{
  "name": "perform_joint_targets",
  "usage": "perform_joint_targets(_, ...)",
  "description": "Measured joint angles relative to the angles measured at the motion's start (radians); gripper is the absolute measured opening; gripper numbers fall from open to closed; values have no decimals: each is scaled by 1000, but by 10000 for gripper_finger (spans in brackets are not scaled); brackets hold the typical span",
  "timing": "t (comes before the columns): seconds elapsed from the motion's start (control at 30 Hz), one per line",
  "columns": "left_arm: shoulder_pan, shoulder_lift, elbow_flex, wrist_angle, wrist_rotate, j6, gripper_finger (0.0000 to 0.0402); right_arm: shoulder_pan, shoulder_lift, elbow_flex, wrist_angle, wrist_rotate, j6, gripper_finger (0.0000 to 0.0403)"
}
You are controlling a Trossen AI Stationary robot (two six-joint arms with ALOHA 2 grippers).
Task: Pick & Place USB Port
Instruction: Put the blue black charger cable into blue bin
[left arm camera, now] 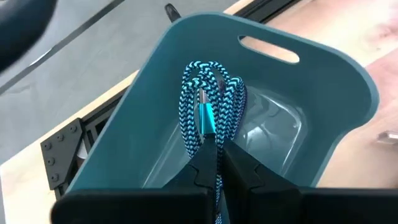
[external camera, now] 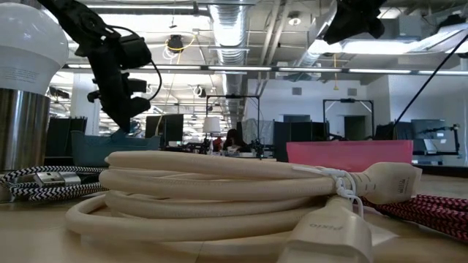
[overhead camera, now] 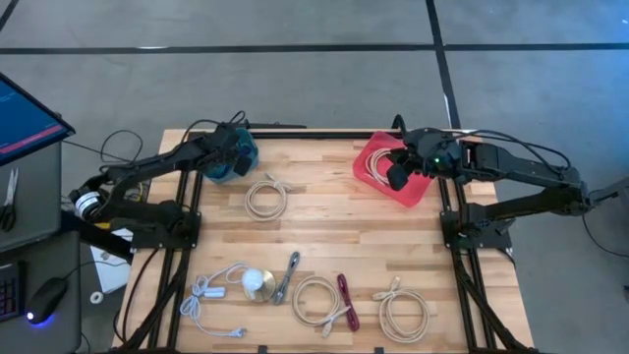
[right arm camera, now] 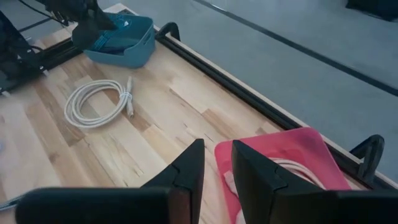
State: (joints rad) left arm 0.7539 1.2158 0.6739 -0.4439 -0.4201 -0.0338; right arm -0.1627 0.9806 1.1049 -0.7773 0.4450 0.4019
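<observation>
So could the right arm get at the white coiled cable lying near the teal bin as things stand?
Probably yes. The right end effector hovers open over the red bin, holding nothing, and the white coiled cable lies on bare wood with nothing between. The left end effector is busy at the teal bin nearby, gripping a blue braided cable.

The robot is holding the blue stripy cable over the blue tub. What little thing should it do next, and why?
Probably open the left gripper and let go. Its fingers are shut on the blue braided cable, which already hangs inside the teal bin, so releasing should drop it in. The right gripper waits, open, above the red bin.
</observation>
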Motion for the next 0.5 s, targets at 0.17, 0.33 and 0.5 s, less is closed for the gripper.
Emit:
perform_joint_targets(0.17, 0, 4, 0, 2, -1, 0, 7, 0, 0, 0, 0, 0, 0, 74)
perform_joint_targets(0.33, 0, 3, 0, 4, -1, 0, 19, 0, 0, 0, 0, -2, 0, 74)
perform_joint_targets(0.5, 0, 3, 0, 5, -1, 0, 51, 0, 0, 0, 0, -6, -1, 74)
